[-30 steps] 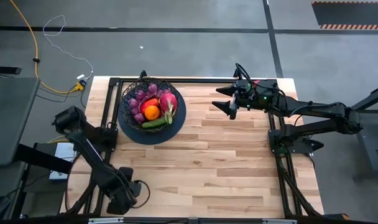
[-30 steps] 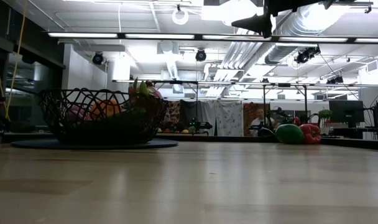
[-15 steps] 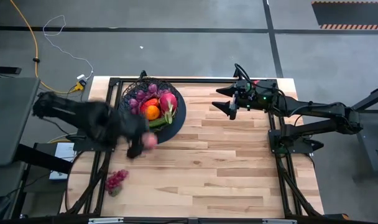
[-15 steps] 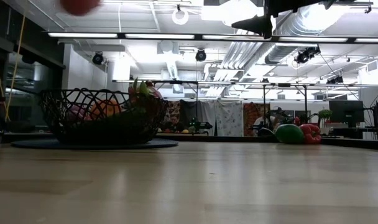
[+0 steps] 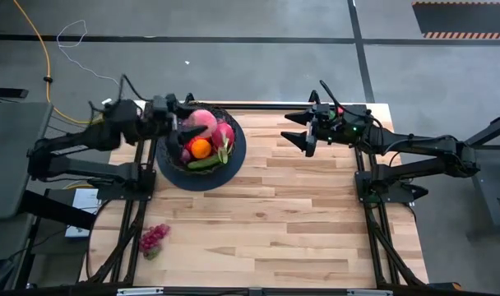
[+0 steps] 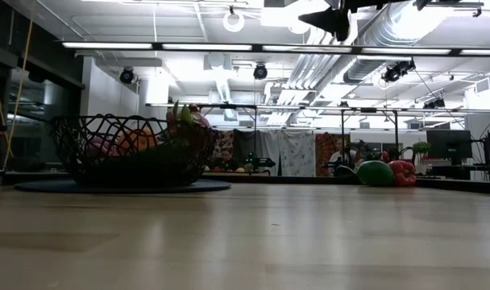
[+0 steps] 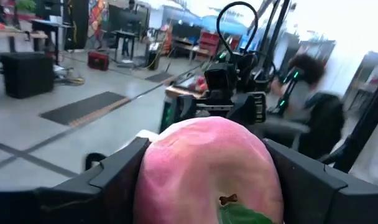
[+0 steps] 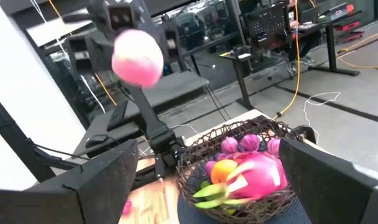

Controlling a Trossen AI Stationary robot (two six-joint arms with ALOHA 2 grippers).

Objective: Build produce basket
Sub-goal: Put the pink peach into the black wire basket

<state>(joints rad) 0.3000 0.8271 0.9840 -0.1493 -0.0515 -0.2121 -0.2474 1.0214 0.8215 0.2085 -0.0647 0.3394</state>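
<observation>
Your left gripper (image 5: 192, 122) is clamped on a pink peach (image 5: 202, 120), holding it above the far-left rim of the black wire basket (image 5: 173, 157), likely so it can drop in beside the orange (image 5: 201, 148), the red onions and the cucumber (image 5: 203, 163). Your right gripper (image 5: 295, 131) waits in the air above the far right of the table (image 5: 299, 222), fingers spread apart and empty. One grape bunch (image 5: 153, 238) lies alone near the table's near-left edge, well apart from the basket.
</observation>
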